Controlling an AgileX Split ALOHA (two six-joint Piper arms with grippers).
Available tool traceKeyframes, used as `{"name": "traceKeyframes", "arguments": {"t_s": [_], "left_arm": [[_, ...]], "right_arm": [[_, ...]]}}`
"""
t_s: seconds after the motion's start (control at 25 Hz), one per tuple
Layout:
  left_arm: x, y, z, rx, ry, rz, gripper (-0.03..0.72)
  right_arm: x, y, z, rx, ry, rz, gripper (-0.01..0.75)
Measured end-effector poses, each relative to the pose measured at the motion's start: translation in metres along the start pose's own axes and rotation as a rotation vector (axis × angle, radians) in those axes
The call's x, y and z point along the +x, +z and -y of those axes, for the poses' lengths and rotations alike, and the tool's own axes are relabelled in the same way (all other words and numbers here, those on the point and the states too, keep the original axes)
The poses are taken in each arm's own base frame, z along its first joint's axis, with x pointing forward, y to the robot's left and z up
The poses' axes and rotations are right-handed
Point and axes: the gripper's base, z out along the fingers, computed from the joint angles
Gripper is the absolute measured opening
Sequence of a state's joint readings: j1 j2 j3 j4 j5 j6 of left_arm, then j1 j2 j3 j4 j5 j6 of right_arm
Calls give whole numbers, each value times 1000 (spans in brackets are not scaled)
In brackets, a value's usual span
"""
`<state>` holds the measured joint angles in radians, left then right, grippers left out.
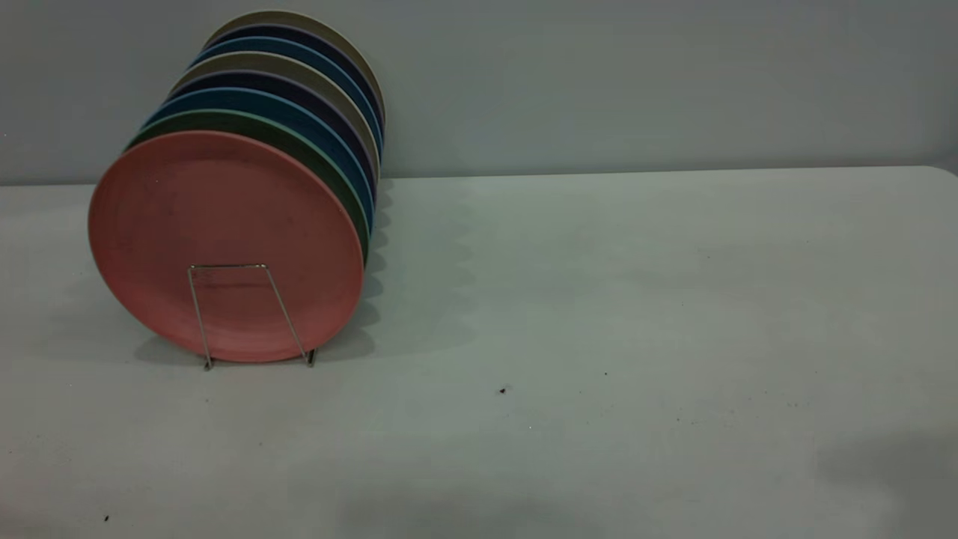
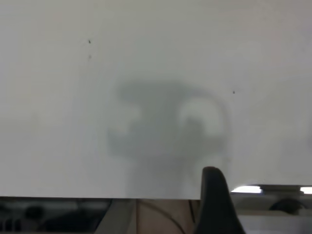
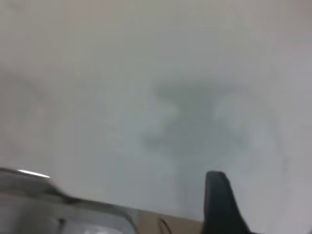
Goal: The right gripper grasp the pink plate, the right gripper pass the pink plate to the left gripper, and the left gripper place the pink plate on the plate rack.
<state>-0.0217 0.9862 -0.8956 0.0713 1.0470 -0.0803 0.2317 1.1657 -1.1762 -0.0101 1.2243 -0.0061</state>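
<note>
The pink plate (image 1: pixel 224 239) stands upright at the front of a row of plates in the plate rack (image 1: pixel 224 265), at the table's left in the exterior view. One silver wire loop of the rack crosses the plate's lower face. Neither arm appears in the exterior view. A black part of the left gripper (image 2: pixel 214 204) shows in the left wrist view, above bare table and its own shadow. The right wrist view likewise holds a black part of the right gripper (image 3: pixel 219 204) over bare table. Neither gripper holds anything that I can see.
Behind the pink plate stand a green plate (image 1: pixel 329 168), blue, dark purple and beige plates (image 1: pixel 299 71), all leaning the same way. The grey-white table (image 1: pixel 599 299) stretches right of the rack, with a wall behind it. A table edge (image 2: pixel 73 197) shows in the left wrist view.
</note>
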Motion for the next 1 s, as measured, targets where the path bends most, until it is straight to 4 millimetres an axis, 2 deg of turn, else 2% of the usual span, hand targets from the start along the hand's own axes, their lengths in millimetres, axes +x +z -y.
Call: {"name": "traceKeyframes", "arguments": {"t_s": [0.12,0.24,0.4,0.56,0.72,0.88,1.0], "left_arm": [[30,-21,-1,24,-4,91,525],[56,-38,-1,53,-4,196,525],[93,-56,-3,64,-4,299,526],[127,-65,-5,66,-7,377,526],[157,-60,-6,68,-9,421,526],[177,-49,-6,69,-10,463,526],[185,-44,-6,70,-10,494,526]], "right_arm": [[36,-27,-11,-81,-27,78,459],[75,-39,-14,-120,-35,135,459],[126,-41,-13,-116,-44,202,459],[169,-29,-11,-95,-88,245,459],[198,-11,-10,-81,-146,289,459],[214,3,-10,-74,-155,347,459],[219,4,-10,-70,-154,404,459]]}}
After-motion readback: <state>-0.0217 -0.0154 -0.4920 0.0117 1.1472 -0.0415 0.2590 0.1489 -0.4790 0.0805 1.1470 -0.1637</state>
